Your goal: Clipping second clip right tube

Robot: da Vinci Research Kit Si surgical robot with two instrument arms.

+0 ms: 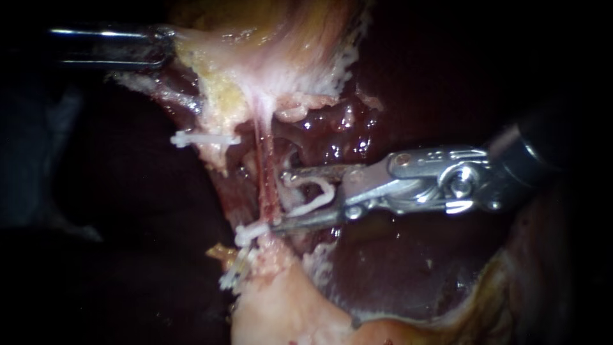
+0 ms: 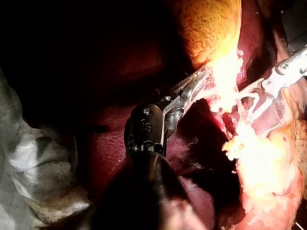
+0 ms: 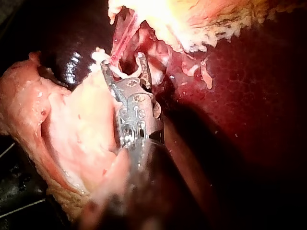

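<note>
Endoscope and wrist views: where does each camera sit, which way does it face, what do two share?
Endoscope view: close up, facing the tube; left instrument enters from the left, right instrument from the right.
Left wrist view: on the left arm, looking along its own shaft to pale tissue; the right instrument shows beyond.
Right wrist view: on the right arm, looking along its shaft to jaws holding a white clip.
Shared: endoscope and right wrist views both show that clip close to the tube.

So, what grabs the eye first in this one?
The right instrument at centre, its jaws holding a white clip next to the thin red tube. A fastened clip sits lower on that tube, and the left instrument grips pale tissue at upper left.
</note>
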